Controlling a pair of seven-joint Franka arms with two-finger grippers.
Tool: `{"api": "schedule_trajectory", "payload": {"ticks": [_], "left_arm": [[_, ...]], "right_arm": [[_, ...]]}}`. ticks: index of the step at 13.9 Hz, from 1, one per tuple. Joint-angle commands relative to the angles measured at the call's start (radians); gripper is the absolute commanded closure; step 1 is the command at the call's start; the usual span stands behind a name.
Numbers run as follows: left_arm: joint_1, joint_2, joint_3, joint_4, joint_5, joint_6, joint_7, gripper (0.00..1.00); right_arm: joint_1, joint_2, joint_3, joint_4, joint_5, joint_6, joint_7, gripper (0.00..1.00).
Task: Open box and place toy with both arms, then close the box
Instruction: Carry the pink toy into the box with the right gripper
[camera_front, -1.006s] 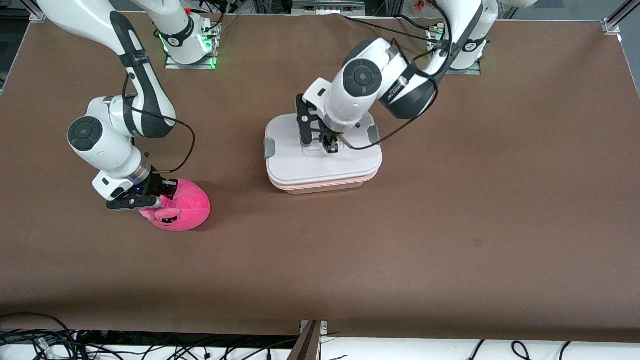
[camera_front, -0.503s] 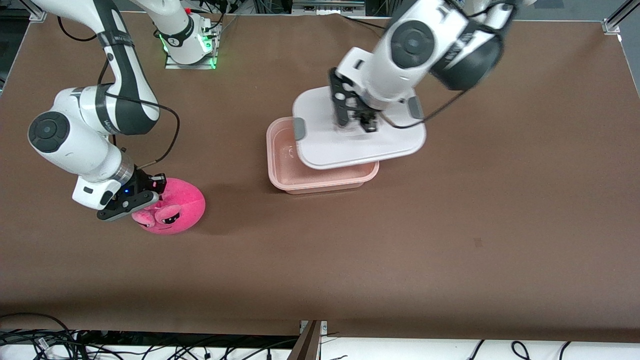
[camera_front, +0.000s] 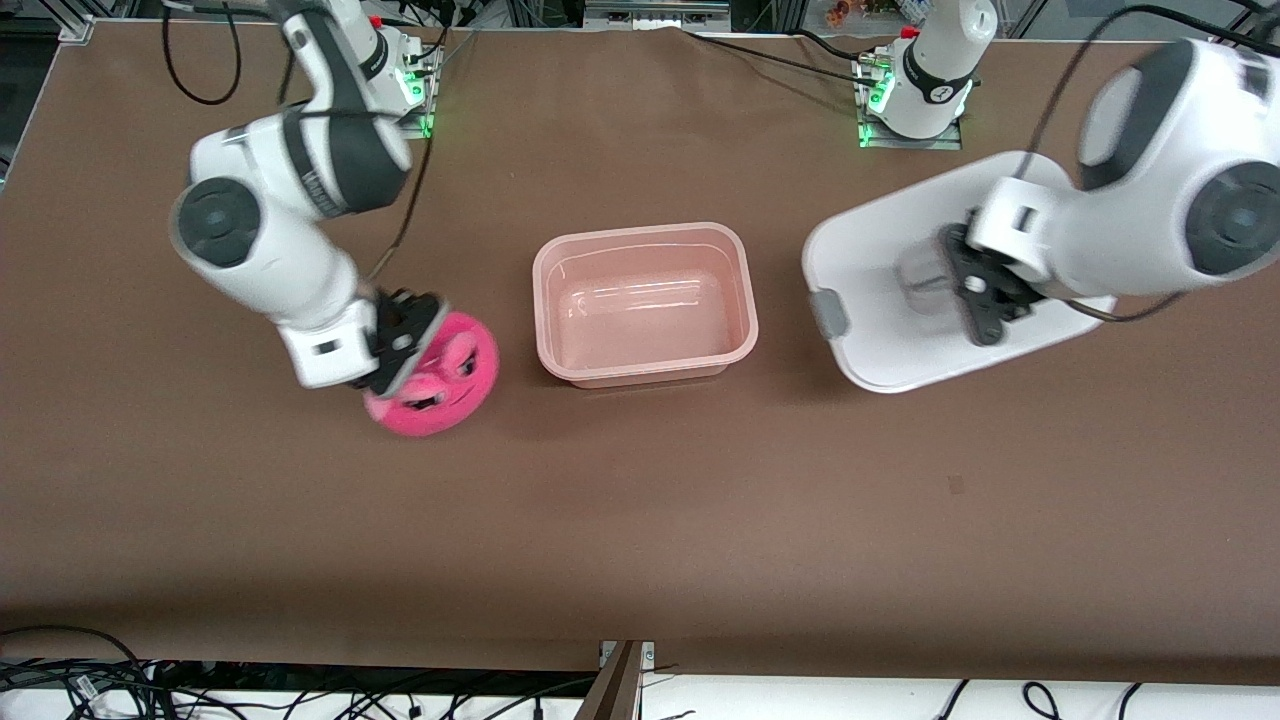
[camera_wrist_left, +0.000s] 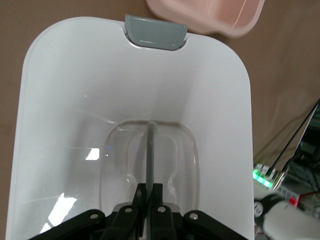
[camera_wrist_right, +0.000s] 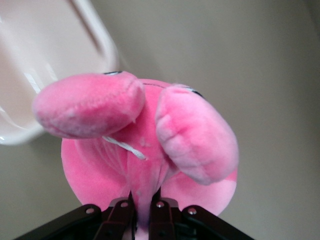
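a brown worktop (camera_front: 640, 520) is carrying an open pale pink tub (camera_front: 643, 305), the lower half of the box, sitting near the middle with nothing inside it. the white lid (camera_front: 880, 300) is being held in the air over the worktop toward the left arm's end, well apart from the tub and tilted. the left gripper (camera_front: 985, 290) is clenching the clear recessed handle (camera_wrist_left: 150, 155) at the lid's centre, its fingers pinched on the thin bar. a grey clip (camera_front: 828, 313) is showing on the lid's edge that faces the tub.

the right gripper (camera_front: 405, 340) is grasping the toy (camera_front: 440, 375), a bright pink plush blob, by a pinch of fabric, and holding it over the worktop just beside the tub toward the right arm's end. in the right wrist view the toy (camera_wrist_right: 145, 150) is hanging close to the tub's rim (camera_wrist_right: 100, 40). nothing is standing between the toy and the open tub. black cables (camera_front: 100, 690) are lying along the worktop's edge nearest the front camera.
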Motion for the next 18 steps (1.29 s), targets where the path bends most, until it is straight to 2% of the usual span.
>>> {"api": "schedule_trajectory", "payload": {"ticks": [1,3,9,11,18], "left_arm": [[0.083,0.054,-0.017,0.019,0.074,0.049,0.212,1.00],[0.123,0.066,-0.019,0.022,0.072,0.082,0.324,1.00],[0.121,0.080,-0.022,0.031,0.067,0.082,0.341,1.00],[0.118,0.080,-0.024,0.033,0.067,0.080,0.341,1.00],[0.124,0.083,-0.024,0.033,0.036,0.080,0.340,1.00]], "right_arm": [[0.008,0.007,0.137,0.051,0.009,-0.034,-0.063,1.00],[0.035,0.011,0.208,0.080,0.000,-0.037,-0.056,1.00],[0.167,0.035,0.213,0.065,-0.081,-0.034,-0.102,1.00],[0.170,0.067,0.213,0.065,-0.157,-0.034,-0.116,1.00],[0.184,0.170,0.210,0.068,-0.224,0.070,-0.103,1.00]]}}
